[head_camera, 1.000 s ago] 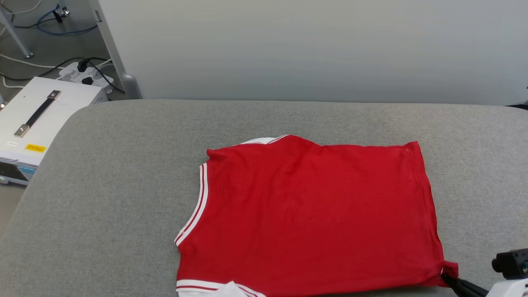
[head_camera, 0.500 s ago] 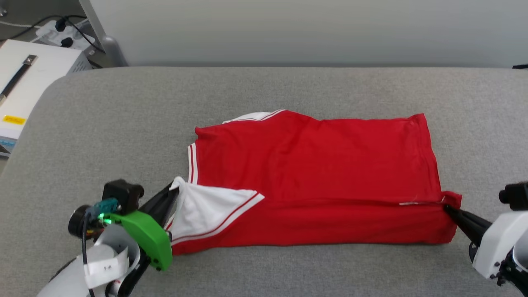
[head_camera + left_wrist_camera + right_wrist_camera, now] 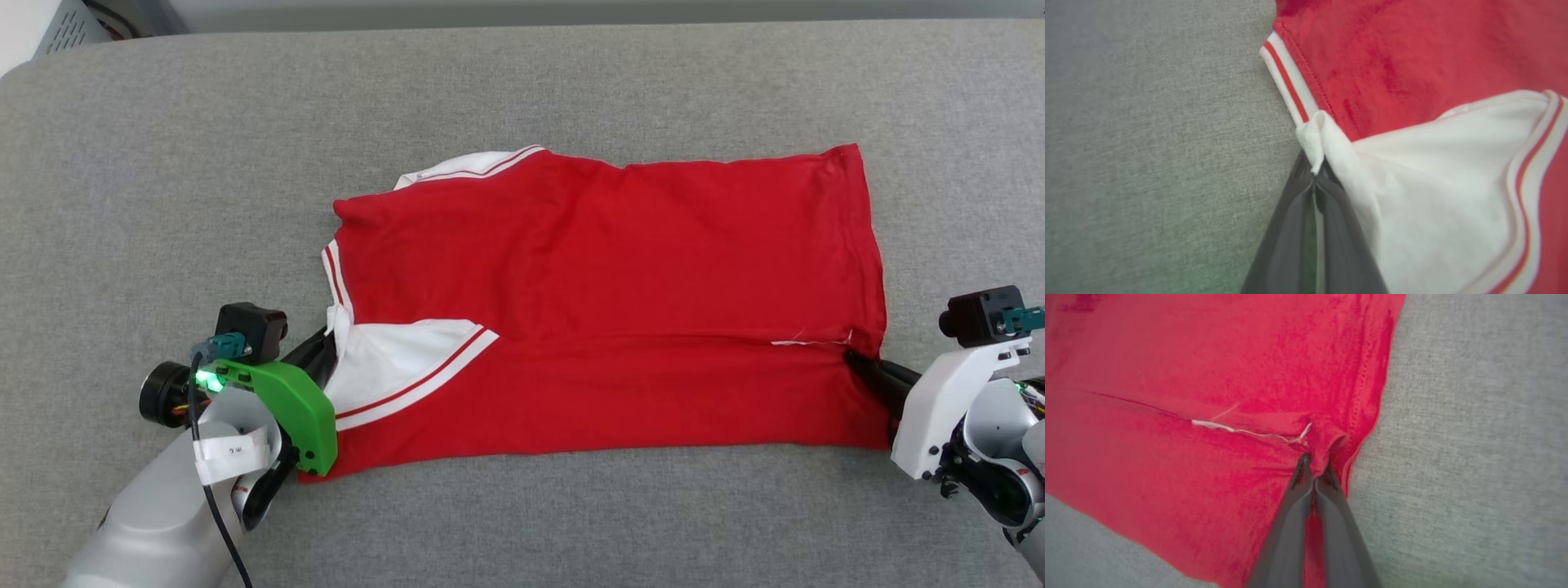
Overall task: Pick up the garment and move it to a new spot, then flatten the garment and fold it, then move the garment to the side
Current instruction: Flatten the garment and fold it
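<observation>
Grey fabric covers the table (image 3: 163, 147); the red jersey T-shirt (image 3: 612, 261) lies at its middle, near edge folded over. Left tool (image 3: 331, 347) is clenched on its white sleeve (image 3: 392, 359), right tool (image 3: 853, 359) on the hem corner (image 3: 1331, 437). It looks soft, light and limp, so it is best pinched at corners.

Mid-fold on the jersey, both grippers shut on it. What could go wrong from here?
1. The left gripper pinches only a thin tip of the white sleeve; a pull may slip it free.
2. A loose white thread lies by the right gripper; it might snag.
3. The garment bunches at that corner, so creases could stay.
</observation>
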You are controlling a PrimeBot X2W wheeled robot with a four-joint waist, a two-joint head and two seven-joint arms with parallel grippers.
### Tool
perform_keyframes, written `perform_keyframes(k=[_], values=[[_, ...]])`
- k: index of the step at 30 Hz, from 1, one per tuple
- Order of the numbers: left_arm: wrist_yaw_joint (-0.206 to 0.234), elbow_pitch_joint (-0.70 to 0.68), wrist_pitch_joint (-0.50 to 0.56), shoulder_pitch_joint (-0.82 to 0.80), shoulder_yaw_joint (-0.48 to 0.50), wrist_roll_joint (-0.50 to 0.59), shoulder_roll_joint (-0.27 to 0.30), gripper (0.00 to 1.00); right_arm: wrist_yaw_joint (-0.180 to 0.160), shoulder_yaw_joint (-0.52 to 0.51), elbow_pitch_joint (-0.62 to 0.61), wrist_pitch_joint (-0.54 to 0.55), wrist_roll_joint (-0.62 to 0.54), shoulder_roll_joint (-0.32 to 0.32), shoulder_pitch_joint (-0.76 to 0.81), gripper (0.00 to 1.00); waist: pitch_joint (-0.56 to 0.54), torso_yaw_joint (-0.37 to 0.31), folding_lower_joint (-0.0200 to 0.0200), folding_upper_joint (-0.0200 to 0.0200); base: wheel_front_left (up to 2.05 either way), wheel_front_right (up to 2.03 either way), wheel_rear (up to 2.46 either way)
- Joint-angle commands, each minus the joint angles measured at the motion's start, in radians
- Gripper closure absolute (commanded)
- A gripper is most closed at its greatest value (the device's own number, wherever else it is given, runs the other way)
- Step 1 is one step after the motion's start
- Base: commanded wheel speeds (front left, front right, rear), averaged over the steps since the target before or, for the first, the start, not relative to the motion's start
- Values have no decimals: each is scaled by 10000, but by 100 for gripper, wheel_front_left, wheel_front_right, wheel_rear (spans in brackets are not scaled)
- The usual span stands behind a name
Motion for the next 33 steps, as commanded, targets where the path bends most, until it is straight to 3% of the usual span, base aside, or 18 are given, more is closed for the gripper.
perform_keyframes(k=[1,5,6,7,8,9,15,18,27,33], values=[[-65,307,39,-4,-233,29,-220,100,-15,147,219,-34,-53,89,-94,100,94,-10,0,0,0,0,0],[-90,776,-180,-67,-515,-179,-420,100,-15,311,336,-443,38,119,-154,100,-77,57,0,0,0,0,0],[-92,836,-233,-88,-578,-257,-417,74,-15,349,331,-564,43,89,-153,95,-159,73,0,0,0,0,0],[-93,871,-267,-110,-629,-311,-409,45,-15,372,329,-666,31,53,-140,80,-243,101,0,0,0,0,0],[-94,909,-325,-162,-684,-332,-376,0,-15,383,314,-791,17,5,-111,33,-336,137,0,0,0,0,0],[-94,918,-377,-207,-710,-375,-360,0,-15,371,285,-911,10,-27,-77,0,-418,170,0,0,0,0,0],[-96,529,-510,-784,-827,-448,171,0,-15,75,-306,-1578,-46,-341,358,0,-887,454,0,0,0,0,0],[-96,33,6,-1185,-946,-542,621,0,-15,-180,-675,-1678,-99,-494,644,0,-1070,580,0,0,0,0,0],[-97,-2118,4620,-2005,-1784,-1995,1807,0,-15,-967,-1336,-1384,-520,-487,1275,0,-1414,766,0,0,0,0,0],[-97,-2833,6898,-1947,-2150,-3157,2096,0,-15,-1276,-1617,-1027,-720,-301,1458,0,-1414,702,0,0,0,0,0]])
